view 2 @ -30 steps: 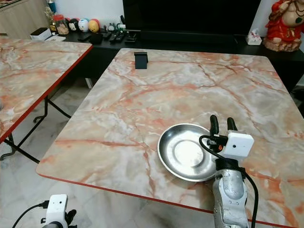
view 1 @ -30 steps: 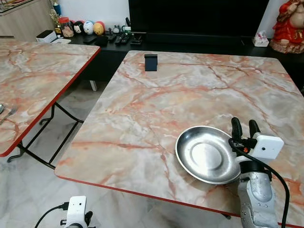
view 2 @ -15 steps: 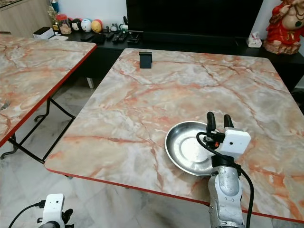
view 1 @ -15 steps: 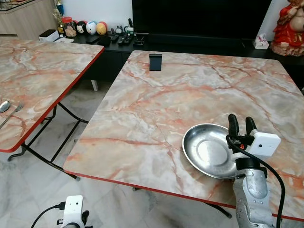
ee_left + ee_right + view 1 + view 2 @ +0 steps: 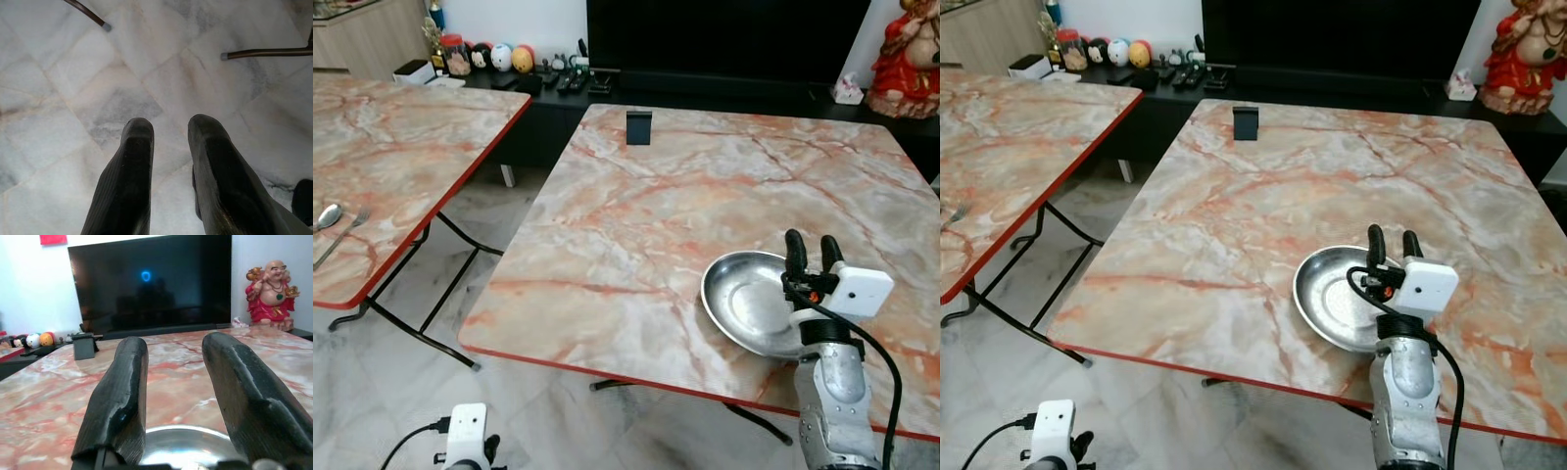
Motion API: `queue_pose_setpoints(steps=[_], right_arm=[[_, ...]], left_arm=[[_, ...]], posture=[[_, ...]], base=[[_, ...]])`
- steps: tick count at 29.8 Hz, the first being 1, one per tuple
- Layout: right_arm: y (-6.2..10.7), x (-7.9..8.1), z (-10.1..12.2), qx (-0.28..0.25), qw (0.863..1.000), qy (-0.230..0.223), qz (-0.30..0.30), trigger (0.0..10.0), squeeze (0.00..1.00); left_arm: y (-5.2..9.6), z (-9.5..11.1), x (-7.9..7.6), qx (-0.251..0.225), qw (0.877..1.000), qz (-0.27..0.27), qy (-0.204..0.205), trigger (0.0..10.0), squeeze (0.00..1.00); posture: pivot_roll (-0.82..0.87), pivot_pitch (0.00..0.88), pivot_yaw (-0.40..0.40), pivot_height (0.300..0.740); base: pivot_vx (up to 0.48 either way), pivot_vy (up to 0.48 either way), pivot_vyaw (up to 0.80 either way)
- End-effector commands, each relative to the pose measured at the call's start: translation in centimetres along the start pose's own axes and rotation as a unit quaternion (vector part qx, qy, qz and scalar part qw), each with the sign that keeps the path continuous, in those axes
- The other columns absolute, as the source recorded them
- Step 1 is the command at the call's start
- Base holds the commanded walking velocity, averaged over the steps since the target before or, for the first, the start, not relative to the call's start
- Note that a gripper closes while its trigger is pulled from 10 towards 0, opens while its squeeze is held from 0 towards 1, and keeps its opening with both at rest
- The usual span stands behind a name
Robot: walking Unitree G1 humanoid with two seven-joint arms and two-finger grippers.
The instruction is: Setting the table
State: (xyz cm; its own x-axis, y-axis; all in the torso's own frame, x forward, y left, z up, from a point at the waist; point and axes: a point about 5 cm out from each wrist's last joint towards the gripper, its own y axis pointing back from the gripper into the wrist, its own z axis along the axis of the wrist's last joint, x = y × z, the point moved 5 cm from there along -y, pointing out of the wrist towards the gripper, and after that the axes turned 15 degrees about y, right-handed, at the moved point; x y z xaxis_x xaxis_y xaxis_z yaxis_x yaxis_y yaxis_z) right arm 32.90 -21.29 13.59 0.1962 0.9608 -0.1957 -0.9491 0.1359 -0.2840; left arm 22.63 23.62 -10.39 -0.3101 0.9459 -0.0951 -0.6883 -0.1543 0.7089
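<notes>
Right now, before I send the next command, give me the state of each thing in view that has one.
Metal plate: upright on the near table, empty.
Right gripper: open, over the plate's right rim, holding nothing.
Left gripper: open, hanging idle above the floor.
Spoon: lying flat on the left table.
Fork: lying flat beside the spoon.
TV: screen dark.

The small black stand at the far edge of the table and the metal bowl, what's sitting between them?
Nothing: between the black stand and the metal bowl there is bare marble tabletop, as both eye views show.
</notes>
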Motion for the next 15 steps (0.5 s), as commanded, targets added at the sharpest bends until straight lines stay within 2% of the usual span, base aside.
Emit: queue_pose_setpoints(steps=[1, 15], right_arm=[[0.05, 0.66, -0.15, 0.004, 1.0, -0.009, 0.006, 10.0, 0.0], [0.1, 1.04, -0.32, 0.006, 1.0, -0.013, 0.013, 10.0, 0.0]], left_arm=[[0.02, 0.19, 0.56, -0.001, 1.0, 0.007, 0.001, 10.0, 0.0], [0.03, 0.25, 0.53, -0.004, 1.0, 0.007, 0.002, 10.0, 0.0]], posture=[[-0.01, 0.0, 0.001, 0.724], [0.0, 0.0, -0.004, 0.724]], base=[[0.0, 0.341, 0.0], [0.0, 0.372, 0.0]])
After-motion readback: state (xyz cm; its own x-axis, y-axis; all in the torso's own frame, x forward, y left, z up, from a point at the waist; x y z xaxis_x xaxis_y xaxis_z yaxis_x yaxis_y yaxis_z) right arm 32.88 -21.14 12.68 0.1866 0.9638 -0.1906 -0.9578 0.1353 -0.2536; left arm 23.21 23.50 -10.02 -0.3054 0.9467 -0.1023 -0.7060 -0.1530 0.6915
